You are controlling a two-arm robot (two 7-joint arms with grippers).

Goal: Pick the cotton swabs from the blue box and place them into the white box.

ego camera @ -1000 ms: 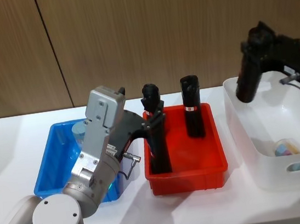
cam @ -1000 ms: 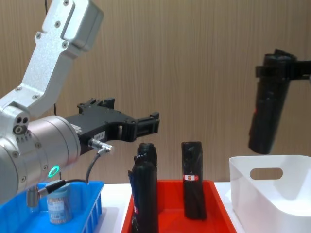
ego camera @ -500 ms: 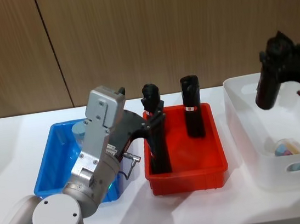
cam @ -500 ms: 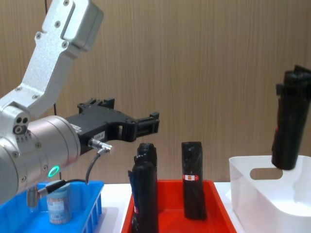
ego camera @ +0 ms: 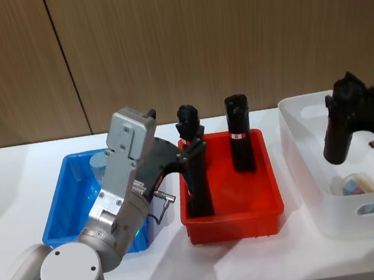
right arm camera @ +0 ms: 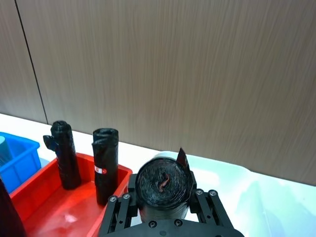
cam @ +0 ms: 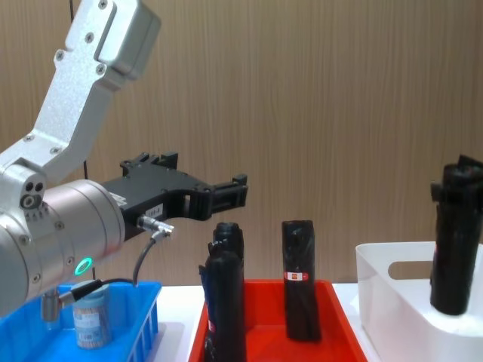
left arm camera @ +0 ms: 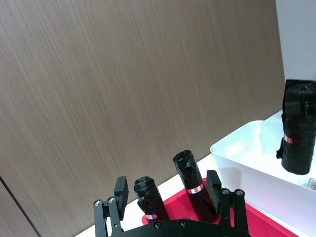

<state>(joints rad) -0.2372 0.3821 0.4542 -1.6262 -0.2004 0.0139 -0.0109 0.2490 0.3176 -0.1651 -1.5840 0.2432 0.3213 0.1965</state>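
Note:
One tub of cotton swabs [ego camera: 99,167] stands at the back of the blue box [ego camera: 65,211], and shows as a labelled tub [cam: 92,320] in the chest view. Another cotton swab tub [ego camera: 355,185] lies in the white box [ego camera: 299,146]. My right gripper [ego camera: 349,101] is shut on a black wrapped roll [ego camera: 336,139], held upright with its lower end inside the white box [cam: 392,302]. The roll's end [right arm camera: 164,183] sits between the right fingers. My left gripper [ego camera: 190,150] hangs open and empty over the left side of the red tray, fingers [left arm camera: 121,190] spread.
A red tray [ego camera: 233,220] stands between the two boxes, holding three upright black rolls [ego camera: 240,140] [ego camera: 196,180]. My left arm's grey links [ego camera: 121,190] rise over the blue box's right half. A wooden wall runs behind the white table.
My right gripper has carried the black roll rightward and down, from above the white box's left wall to inside the box. The left arm has not moved.

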